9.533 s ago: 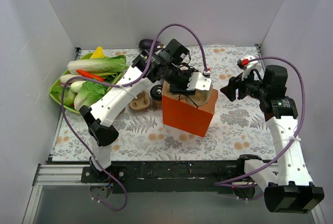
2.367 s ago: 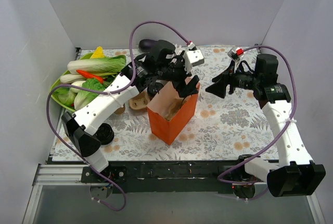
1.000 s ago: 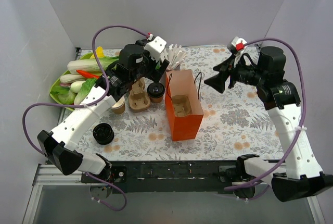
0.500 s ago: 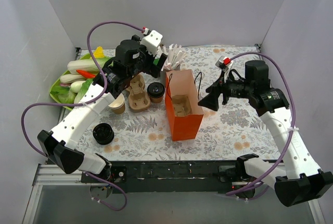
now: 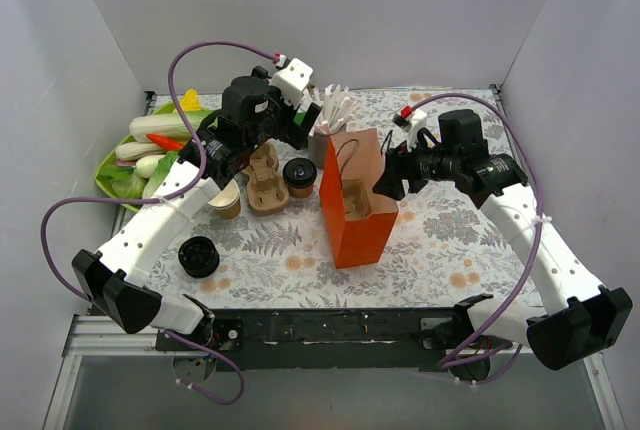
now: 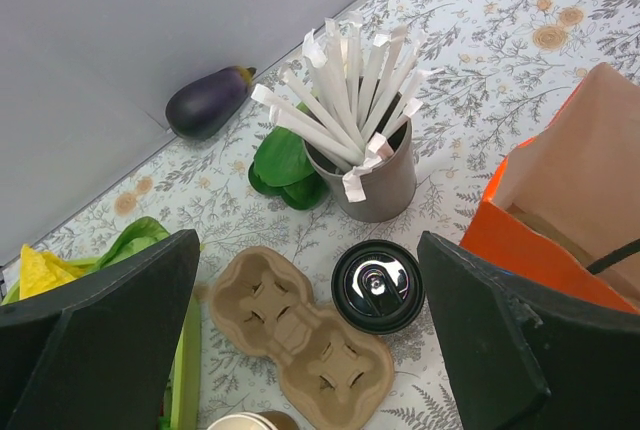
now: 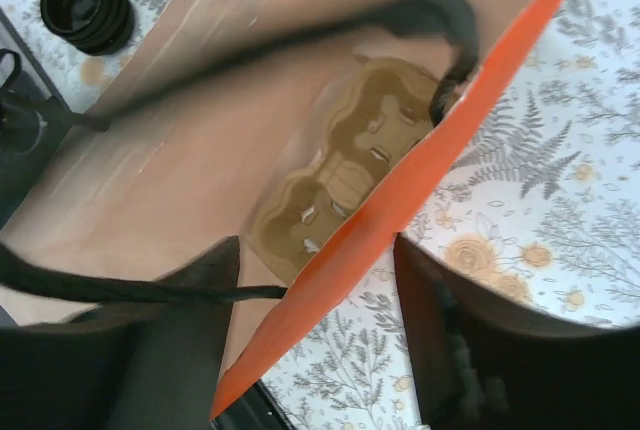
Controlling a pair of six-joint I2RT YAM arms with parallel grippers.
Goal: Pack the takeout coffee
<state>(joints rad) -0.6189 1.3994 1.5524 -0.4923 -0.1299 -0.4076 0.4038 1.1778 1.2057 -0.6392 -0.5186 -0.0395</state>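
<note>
The takeout coffee (image 5: 300, 172) (image 6: 378, 286), a small cup seen by its round black lid, stands on the table left of the orange paper bag (image 5: 355, 230). My left gripper (image 5: 297, 133) (image 6: 308, 250) hovers open above it and above a pulp tray (image 6: 300, 335), touching neither. My right gripper (image 5: 392, 178) (image 7: 330, 280) straddles the bag's right wall (image 7: 400, 210). One finger is inside and one outside, with gaps on both sides. A second pulp tray (image 7: 350, 170) lies at the bottom of the bag.
A grey cup of white sticks (image 5: 330, 115) (image 6: 375, 180) stands behind the coffee. An eggplant (image 6: 205, 102) lies by the back wall. Vegetables on a green plate (image 5: 160, 150) fill the far left. A stack of black lids (image 5: 198, 256) and an open paper cup (image 5: 226, 205) sit front left.
My right gripper has moved left onto the bag's right rim and its jaws are about as open as before. The bag's top now leans and looks narrower. The left arm has moved left and risen.
</note>
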